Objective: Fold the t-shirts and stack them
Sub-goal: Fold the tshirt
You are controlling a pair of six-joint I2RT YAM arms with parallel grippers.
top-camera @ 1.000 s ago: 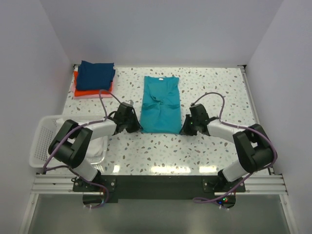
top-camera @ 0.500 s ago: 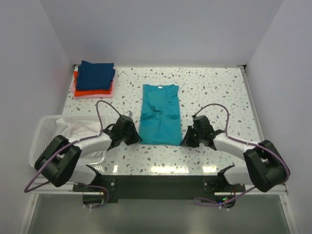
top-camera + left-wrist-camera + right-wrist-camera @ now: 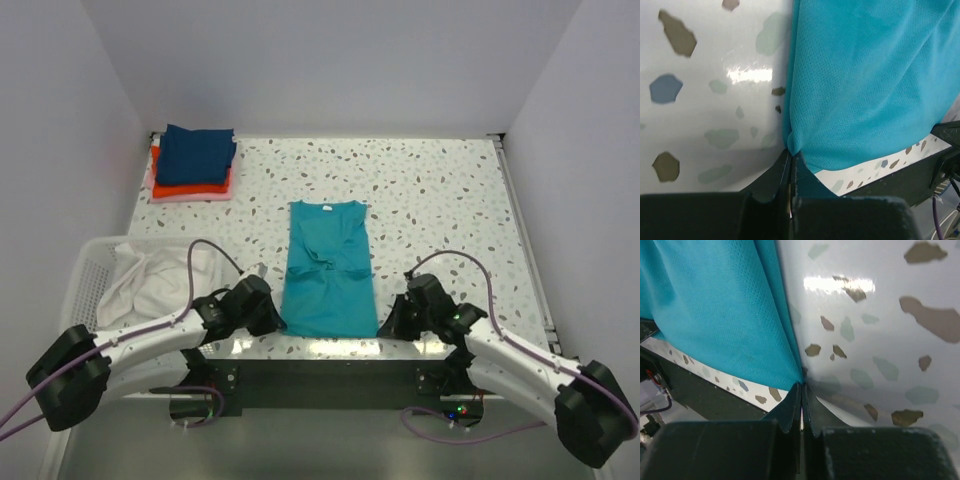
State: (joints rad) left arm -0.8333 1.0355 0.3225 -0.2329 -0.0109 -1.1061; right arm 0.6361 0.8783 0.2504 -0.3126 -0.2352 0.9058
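The teal shirt (image 3: pixel 328 270) lies lengthwise in the middle of the desk (image 3: pixel 450 200), collar facing away from the arms and hem right up near the front edge. The left tool (image 3: pixel 272 322) is clamped on the hem's left corner and the right tool (image 3: pixel 388 325) on its right corner, both arms stretched low along the front.

Only the shirt sits between them. The white basket (image 3: pixel 85 270) is off at the near left with a white cloth (image 3: pixel 150 280) bunched inside, and the left arm runs just past its near corner. The folded stack (image 3: pixel 193 160) sits well apart in the far left corner: navy on top, orange-red under it, pink at the bottom.

From above you can't tell how the tools stand, the black bodies hide it. The wrist cameras show it: each pair of fingers is pinched together on a little pucker of teal mesh, with a thin strip of speckled desk beyond the hem and then the dark rail.
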